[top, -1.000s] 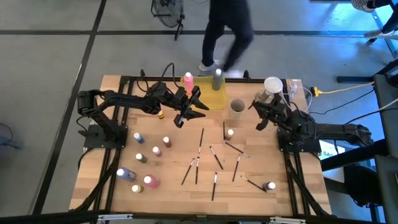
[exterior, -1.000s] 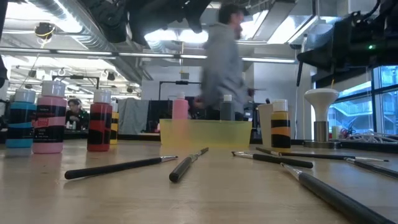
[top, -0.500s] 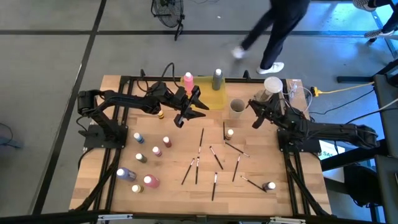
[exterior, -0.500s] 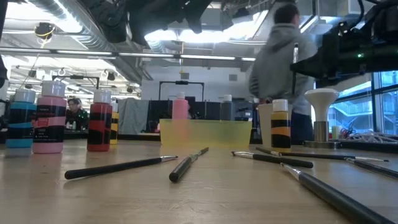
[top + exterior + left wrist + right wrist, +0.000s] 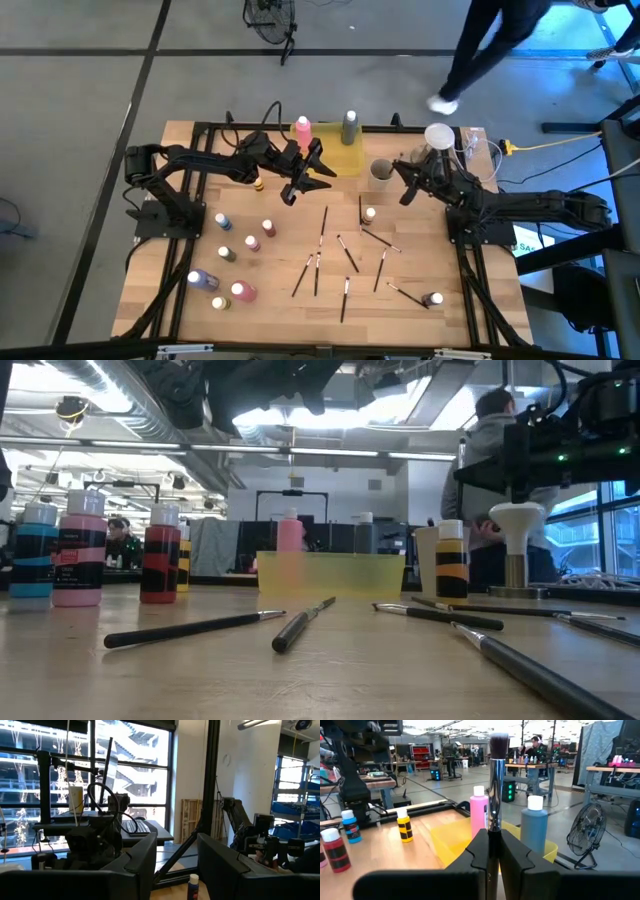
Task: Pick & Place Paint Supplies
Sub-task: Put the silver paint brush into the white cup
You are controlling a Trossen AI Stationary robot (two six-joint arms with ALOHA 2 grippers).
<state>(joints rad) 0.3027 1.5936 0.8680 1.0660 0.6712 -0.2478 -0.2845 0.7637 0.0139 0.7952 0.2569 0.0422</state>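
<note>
Paintbrush (image 5: 494,795), its dark bristles up, stands clamped upright between the right claw (image 5: 492,851) fingers, which are closed tight on its dark handle just below the silver ferrule. Just beyond that claw sits the yellow tray (image 5: 451,840), holding a pink bottle (image 5: 478,812) and a grey-blue bottle (image 5: 534,824). Off to the side, the left claw (image 5: 300,180) hovers partly open and empty above the counter (image 5: 270,300), near the tray. Farther out, loose brushes (image 5: 322,227) and small bottles (image 5: 242,291) lie scattered.
</note>
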